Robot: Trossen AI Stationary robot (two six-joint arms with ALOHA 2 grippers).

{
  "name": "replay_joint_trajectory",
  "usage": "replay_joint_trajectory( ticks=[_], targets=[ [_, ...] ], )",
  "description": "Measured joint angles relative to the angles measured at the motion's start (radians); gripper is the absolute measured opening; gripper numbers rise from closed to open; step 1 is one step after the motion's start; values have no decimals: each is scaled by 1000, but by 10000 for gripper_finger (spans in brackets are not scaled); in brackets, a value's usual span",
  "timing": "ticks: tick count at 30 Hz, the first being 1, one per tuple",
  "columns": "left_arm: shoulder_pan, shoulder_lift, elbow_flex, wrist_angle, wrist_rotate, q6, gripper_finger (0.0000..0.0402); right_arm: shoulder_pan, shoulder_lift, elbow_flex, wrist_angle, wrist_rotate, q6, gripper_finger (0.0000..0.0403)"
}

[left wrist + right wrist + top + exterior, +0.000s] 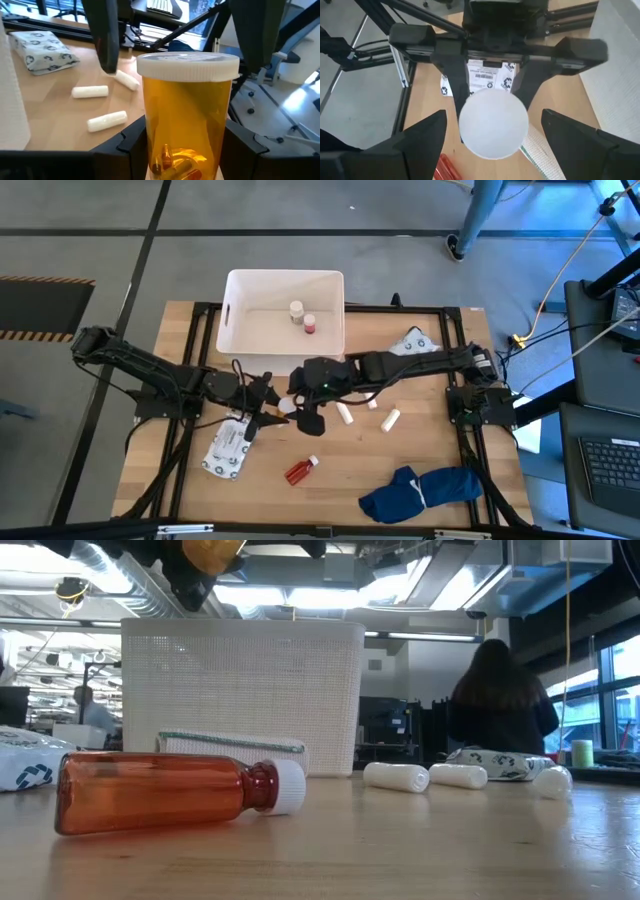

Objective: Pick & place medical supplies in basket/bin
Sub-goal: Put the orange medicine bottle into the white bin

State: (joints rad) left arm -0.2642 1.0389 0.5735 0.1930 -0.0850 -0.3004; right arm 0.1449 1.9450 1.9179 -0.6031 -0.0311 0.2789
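An amber pill bottle with a white cap [186,100] stands upright in my left gripper [185,147], above the table's middle [283,409] and near the low view's top edge [212,550]. My right gripper [492,127] is open. Its fingers [102,35] stand on either side of the cap [493,122]; I cannot tell whether they touch it. A red bottle [300,470] lies on its side near the front. Three white cylinders [345,413] lie right of centre. Two printed packets [228,448] [415,340] lie flat. A bandage roll [235,745] lies before the white tub [285,310]. My left gripper pinches the amber bottle's lower body [150,150] between its two fingers, one on each side. The fingers [131,145] lie about level and come from the table's left. The bottle stands upright, cap up, lifted clear of the table.
The tub holds two small bottles [302,317] near its far wall. A dark blue cloth bundle [420,490] lies at the front right. Black frame rails [190,380] run along the table's sides. A person [505,700] sits in the room beyond the table.
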Motion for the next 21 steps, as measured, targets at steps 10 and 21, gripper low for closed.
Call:
replay_joint_trajectory(
  ticks=[10, 21],
  targets=[
    [16, 0, 0, 47, 4, 0, 178, 1, 0, 0, -1, 0, 4, 326],
    [16, 0, 0, 106, 3, 30, 178, 0, 0, 0, -1, 0, 2, 263]
  ],
)
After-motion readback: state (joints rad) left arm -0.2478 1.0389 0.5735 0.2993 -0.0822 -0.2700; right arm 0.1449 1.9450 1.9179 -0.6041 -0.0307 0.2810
